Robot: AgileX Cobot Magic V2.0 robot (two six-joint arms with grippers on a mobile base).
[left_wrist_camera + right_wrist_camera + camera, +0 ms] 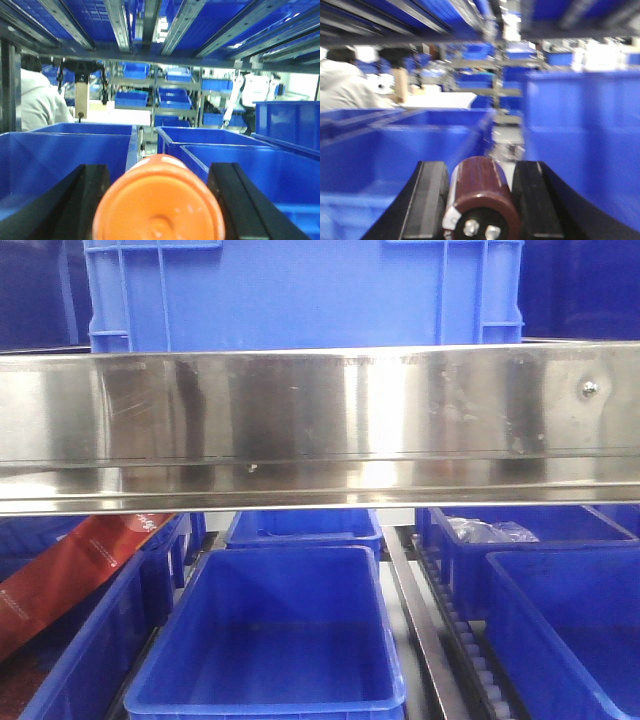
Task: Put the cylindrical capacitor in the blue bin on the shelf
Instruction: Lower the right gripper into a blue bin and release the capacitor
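In the right wrist view the cylindrical capacitor (pixel 480 187), a stubby brown cylinder with two metal terminals on its near end, sits between the black fingers of my right gripper (pixel 480 172), which is shut on it. It hangs among blue bins (pixel 395 150), under the shelf level above. My left gripper (pixel 159 170) is shut on a larger orange cylinder (pixel 160 205), also over blue bins (pixel 260 165). The front view shows the shelf's shiny steel rail (pixel 320 420) and an empty blue bin (pixel 280 585) below it; neither gripper shows there.
A light-blue crate (pixel 300 290) stands above the rail. A red-brown pack (pixel 70 575) lies in the left bin and a plastic bag (pixel 490 532) in the back right bin. White roller tracks (pixel 470 650) run between rows. A person in white (pixel 37 102) stands beyond the rack.
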